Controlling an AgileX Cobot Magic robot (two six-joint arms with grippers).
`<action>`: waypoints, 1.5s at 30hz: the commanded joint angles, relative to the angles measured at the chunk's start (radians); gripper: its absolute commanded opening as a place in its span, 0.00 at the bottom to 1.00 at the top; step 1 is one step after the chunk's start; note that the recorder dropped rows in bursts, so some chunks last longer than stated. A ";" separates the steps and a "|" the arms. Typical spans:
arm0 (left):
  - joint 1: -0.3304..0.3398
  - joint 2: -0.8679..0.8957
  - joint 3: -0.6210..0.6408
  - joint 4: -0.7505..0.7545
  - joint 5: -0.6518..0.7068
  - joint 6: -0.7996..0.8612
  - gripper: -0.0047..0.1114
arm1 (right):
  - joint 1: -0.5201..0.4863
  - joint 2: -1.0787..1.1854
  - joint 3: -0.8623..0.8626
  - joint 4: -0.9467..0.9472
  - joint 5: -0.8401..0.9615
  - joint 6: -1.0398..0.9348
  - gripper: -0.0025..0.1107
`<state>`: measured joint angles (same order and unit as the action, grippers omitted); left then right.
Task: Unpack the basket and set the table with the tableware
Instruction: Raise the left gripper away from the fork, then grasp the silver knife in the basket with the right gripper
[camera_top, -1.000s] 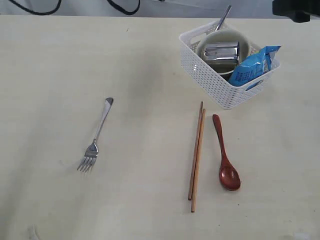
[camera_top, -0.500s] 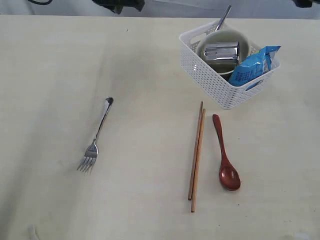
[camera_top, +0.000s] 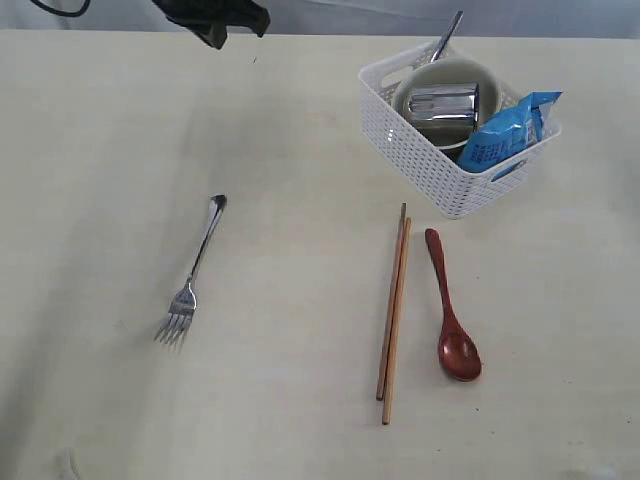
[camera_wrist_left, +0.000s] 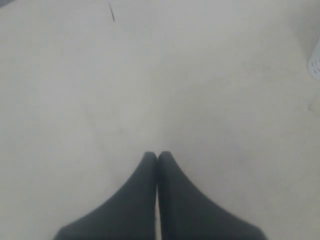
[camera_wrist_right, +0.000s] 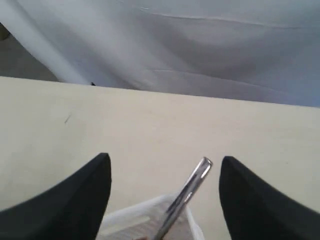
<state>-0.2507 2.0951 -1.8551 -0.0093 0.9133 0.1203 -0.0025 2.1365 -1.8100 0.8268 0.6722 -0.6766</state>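
Hovering over the bare table (camera_top: 300, 150), the left gripper (camera_wrist_left: 157, 155) had its jaws pressed together, holding nothing. The right gripper (camera_wrist_right: 164, 160) stood spread wide and empty, near the knife (camera_wrist_right: 192, 190) jutting from the basket (camera_top: 410, 150), which held the bowl (camera_top: 450, 72), cup (camera_top: 440, 103) and blue snack bag (camera_top: 505, 130). Fork (camera_top: 193, 272), chopsticks (camera_top: 393, 310) and spoon (camera_top: 450, 310) lay on the table.

One each: fork (camera_top: 197, 262), spoon (camera_top: 448, 310), basket (camera_top: 410, 150), bowl (camera_top: 450, 70), cup (camera_top: 442, 103), blue bag (camera_top: 508, 130), knife handle (camera_top: 447, 37); two chopsticks (camera_top: 392, 310).
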 joint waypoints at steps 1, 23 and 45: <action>-0.003 -0.001 -0.008 -0.006 0.010 0.009 0.04 | -0.006 0.136 -0.151 0.036 0.064 0.077 0.55; -0.003 -0.001 -0.007 -0.004 -0.001 0.016 0.04 | 0.017 0.302 -0.180 0.242 -0.030 0.025 0.37; -0.003 -0.001 -0.007 -0.019 -0.008 0.017 0.04 | 0.017 0.179 -0.189 0.213 -0.011 0.022 0.02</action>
<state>-0.2507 2.0951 -1.8551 -0.0093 0.9159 0.1362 0.0185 2.3668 -1.9881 1.0501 0.6728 -0.6228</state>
